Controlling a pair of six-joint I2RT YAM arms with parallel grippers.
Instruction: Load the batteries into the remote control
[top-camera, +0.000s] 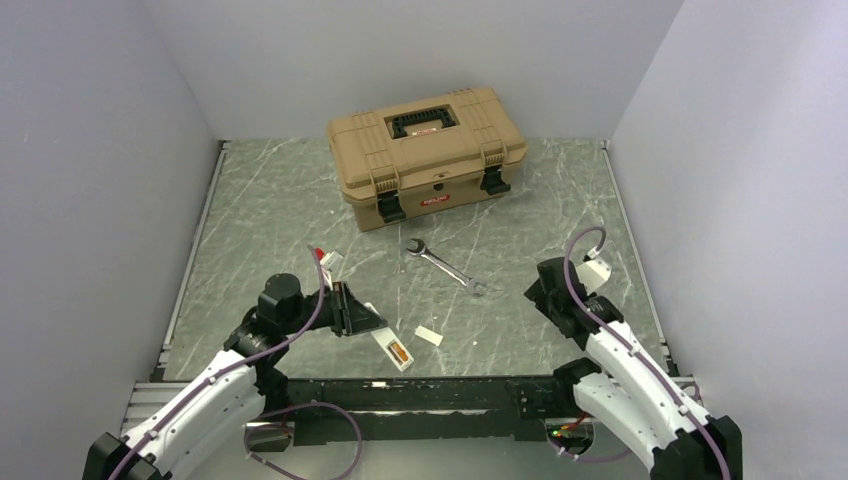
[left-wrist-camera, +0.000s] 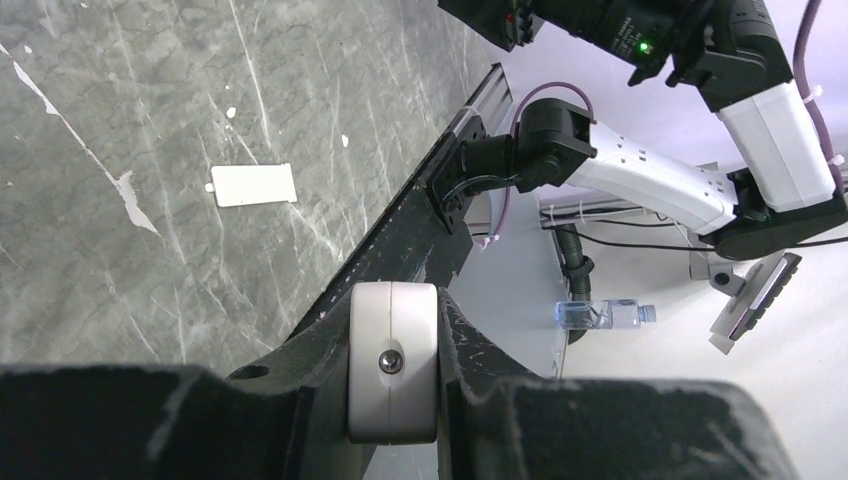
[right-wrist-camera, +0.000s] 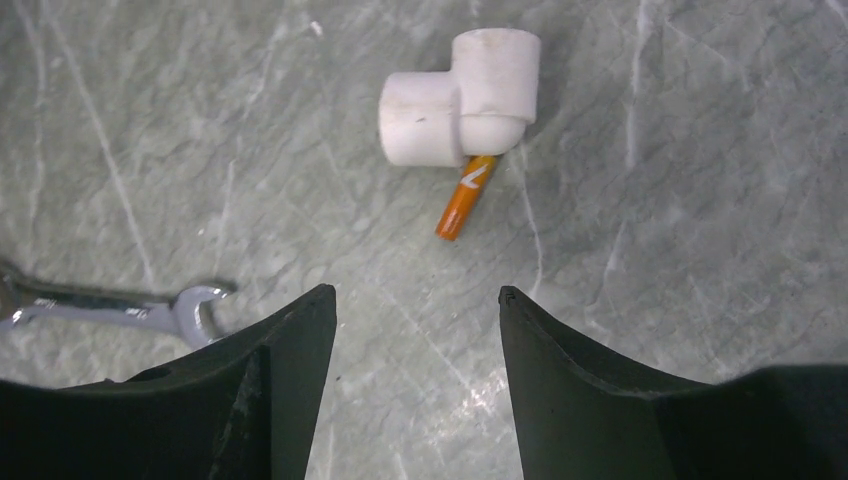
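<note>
The remote control (top-camera: 395, 350) is a slim white bar held in the air near the table's front edge, its orange-brown recess facing up. My left gripper (top-camera: 374, 325) is shut on its far end. The left wrist view shows that white end (left-wrist-camera: 393, 360) clamped between the two black fingers. The remote's white cover (top-camera: 429, 336) lies flat just to its right, also visible as a white cover (left-wrist-camera: 253, 185). My right gripper (right-wrist-camera: 417, 295) hangs open over bare table. One orange battery (right-wrist-camera: 465, 197) lies ahead of it, touching a white pipe elbow (right-wrist-camera: 460, 100).
A tan toolbox (top-camera: 425, 155) stands shut at the back centre. A steel wrench (top-camera: 445, 265) lies in the middle, its open end (right-wrist-camera: 195, 310) just left of my right fingers. Grey walls close in three sides. The black frame rail (top-camera: 440, 385) runs along the front edge.
</note>
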